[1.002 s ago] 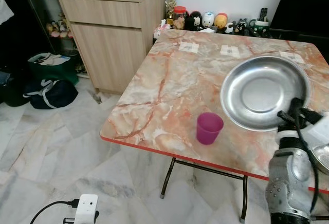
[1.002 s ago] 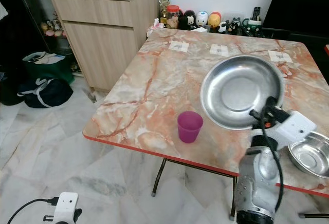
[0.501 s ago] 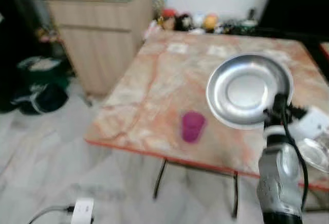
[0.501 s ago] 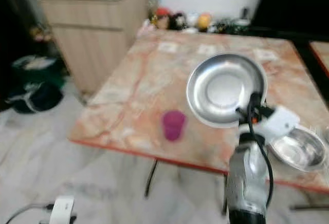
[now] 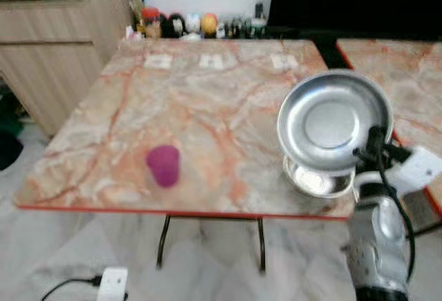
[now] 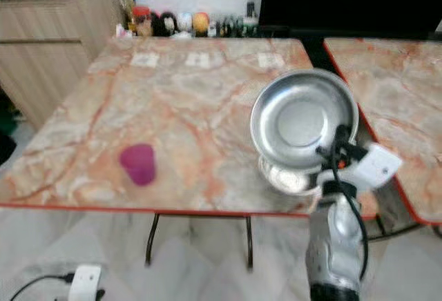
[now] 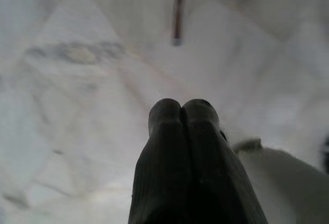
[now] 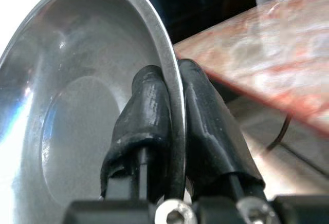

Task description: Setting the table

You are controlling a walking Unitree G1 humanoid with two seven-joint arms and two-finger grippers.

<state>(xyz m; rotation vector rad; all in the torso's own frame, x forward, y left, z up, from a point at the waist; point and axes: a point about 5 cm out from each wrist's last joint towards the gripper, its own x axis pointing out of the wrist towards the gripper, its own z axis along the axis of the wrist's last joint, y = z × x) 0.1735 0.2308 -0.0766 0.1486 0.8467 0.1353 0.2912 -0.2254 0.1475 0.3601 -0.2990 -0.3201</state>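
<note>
Above the tabletop's (image 5: 207, 101) near right corner, the right claw (image 5: 375, 150) is clenched on the plate's (image 5: 331, 118) near rim, holding it tilted over what looks like a bowl (image 5: 314, 180). A cup (image 5: 164, 165) stands well to the left. Beside the floor (image 7: 77, 80), the left claw (image 7: 181, 112) hangs pressed together, idle.

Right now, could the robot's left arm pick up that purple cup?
Probably not yet. The left gripper hangs low with fingers shut, pointing at the floor, while the purple cup stands up on the table. Nothing blocks the cup; the arm must lift first.
</note>
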